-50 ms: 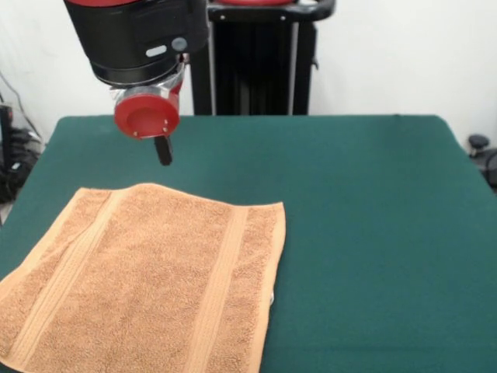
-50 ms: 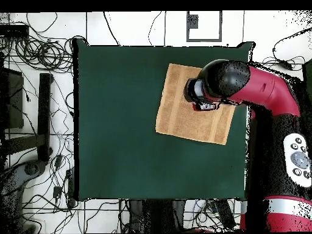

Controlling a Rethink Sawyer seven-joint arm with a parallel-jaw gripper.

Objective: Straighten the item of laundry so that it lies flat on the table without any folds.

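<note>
Towel [image 1: 147, 280]: a light orange-tan terry hand towel, spread out on the table [image 1: 365, 202] in the front view's lower left; its near edge runs out of that picture at the bottom.
Towel in the overhead view [image 2: 183, 113]: lies toward one end of the green top, near a long edge, partly covered by the arm.
Lie of the cloth: looks open and in a single layer, with two woven bands running across it; I see no clear fold or bunching in the part that shows.
Corners: the far right corner sits square and flat; the near corners are cut off in the front view, and one side is hidden under the arm in the overhead view, so I cannot vouch for them.
Tag: something small and pale shows at the right edge, too small to name with confidence.
Gripper [image 1: 163, 150]: hangs well above the towel, clear of the cloth and carrying nothing.
Claw state: only one dark fingertip shows below the red wrist flange, so whether it is released or clenched I cannot tell.
Step in hand: by my judgement the flattening is largely done, and this reads as a check or a pause above the cloth.
Next move calls for: a look at the hidden edges; if a corner is turned under, a low pinch at that corner and a gentle outward pull; otherwise lifting the arm away without snagging the terry.
</note>
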